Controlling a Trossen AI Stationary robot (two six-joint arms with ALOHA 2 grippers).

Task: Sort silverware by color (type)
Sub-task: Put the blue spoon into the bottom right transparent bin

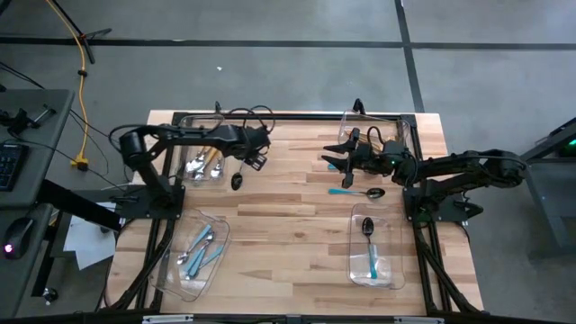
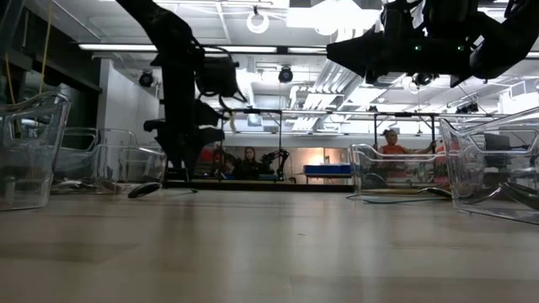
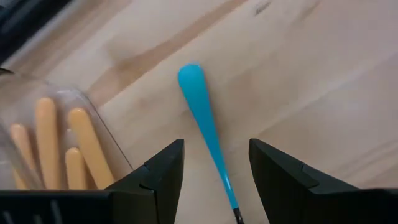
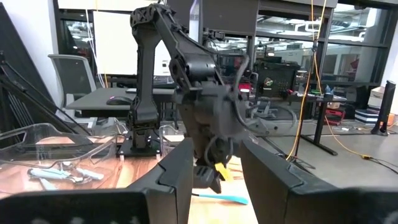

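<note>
A teal-handled black spoon (image 1: 238, 176) lies flat on the wood beside the far-left bin. My left gripper (image 1: 255, 160) points steeply down over it, open. In the left wrist view its fingers (image 3: 165, 171) stand on either side of the teal handle (image 3: 202, 115), and no touch shows. A second teal-handled black spoon (image 1: 360, 192) lies right of the table's middle. Above it and a little farther back, my right gripper (image 1: 331, 156) hangs level and open with nothing between its fingers (image 4: 177, 174), facing the left arm (image 4: 199, 112).
Four clear bins stand at the corners. The far-left bin (image 1: 191, 171) holds orange-handled pieces (image 3: 87, 146), the near-left bin (image 1: 171, 270) light-blue-handled ones, and the near-right bin (image 1: 393, 270) one teal-handled black spoon (image 1: 370, 241). I cannot see into the far-right bin (image 1: 407, 130). Bare wood lies between them.
</note>
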